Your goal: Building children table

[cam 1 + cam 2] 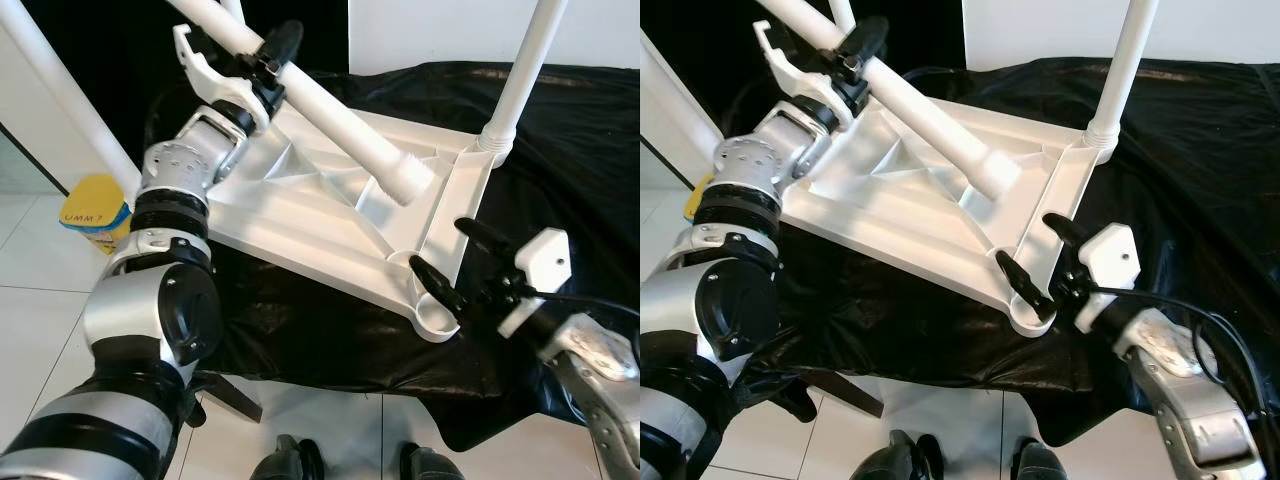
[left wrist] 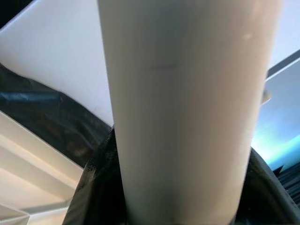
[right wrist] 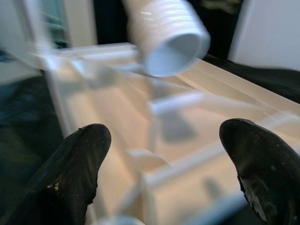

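left gripper upper left, clamped on loose leg | leg slanted down-right, threaded end above tabletop near empty corner socket | right gripper spread, at that socket

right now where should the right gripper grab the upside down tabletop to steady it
Take the tabletop by its rim beside the empty corner socket, from the robot's near right. That edge is thin, and the right gripper hovers open there while the left gripper holds the leg.
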`<state>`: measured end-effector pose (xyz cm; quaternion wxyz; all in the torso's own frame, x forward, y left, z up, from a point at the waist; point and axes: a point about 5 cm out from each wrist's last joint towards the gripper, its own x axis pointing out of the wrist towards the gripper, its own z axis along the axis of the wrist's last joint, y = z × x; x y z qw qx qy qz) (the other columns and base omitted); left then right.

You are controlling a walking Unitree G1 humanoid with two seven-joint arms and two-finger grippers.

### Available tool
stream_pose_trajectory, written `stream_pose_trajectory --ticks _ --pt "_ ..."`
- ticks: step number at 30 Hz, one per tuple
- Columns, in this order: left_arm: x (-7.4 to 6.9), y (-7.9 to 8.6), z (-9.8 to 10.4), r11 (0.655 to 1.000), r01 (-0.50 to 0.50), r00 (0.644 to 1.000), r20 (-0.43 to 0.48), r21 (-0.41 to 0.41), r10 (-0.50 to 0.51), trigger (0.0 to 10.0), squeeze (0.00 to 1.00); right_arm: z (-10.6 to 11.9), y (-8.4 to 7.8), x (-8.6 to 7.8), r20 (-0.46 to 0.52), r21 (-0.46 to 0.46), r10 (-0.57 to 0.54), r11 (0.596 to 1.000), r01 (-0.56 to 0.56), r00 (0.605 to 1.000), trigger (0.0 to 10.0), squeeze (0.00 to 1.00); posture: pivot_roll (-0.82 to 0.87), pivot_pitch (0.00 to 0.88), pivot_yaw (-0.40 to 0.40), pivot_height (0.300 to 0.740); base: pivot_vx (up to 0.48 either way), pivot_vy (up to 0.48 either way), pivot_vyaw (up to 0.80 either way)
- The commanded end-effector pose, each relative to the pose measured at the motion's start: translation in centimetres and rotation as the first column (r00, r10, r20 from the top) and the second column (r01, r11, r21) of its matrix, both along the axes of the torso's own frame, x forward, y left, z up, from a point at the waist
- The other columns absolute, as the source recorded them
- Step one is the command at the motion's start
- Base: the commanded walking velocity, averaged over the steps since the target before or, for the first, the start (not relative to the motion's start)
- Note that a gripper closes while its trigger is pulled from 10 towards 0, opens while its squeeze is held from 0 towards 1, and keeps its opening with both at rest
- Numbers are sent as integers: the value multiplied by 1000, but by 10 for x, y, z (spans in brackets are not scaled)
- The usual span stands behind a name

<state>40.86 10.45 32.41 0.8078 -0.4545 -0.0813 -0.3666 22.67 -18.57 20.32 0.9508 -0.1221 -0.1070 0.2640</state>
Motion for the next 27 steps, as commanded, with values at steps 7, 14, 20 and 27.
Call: stream_pose_trajectory --ticks 7,14,20,27 --pt "-9 -27 7 988 65 983 160 140 -88 9922 0 8 0 -2 21 -32 -86 996 86 996 10000 0 -333 197 143 740 0 0 0" --pt "-14 -30 11 971 14 965 252 237 -75 10000 0 12 4 8 9 -62 -84 994 84 996 10000 0 -303 173 117 740 0 0 0" --pt "-29 -41 17 923 -61 916 389 379 -99 10000 0 23 17 35 -12 -22 -41 999 41 999 10000 0 -234 136 87 740 0 0 0" --pt "-48 -68 13 876 -94 866 472 474 -163 10000 0 22 32 54 -49 -26 8 1000 -10 999 10000 0 -186 115 53 740 0 0 0"
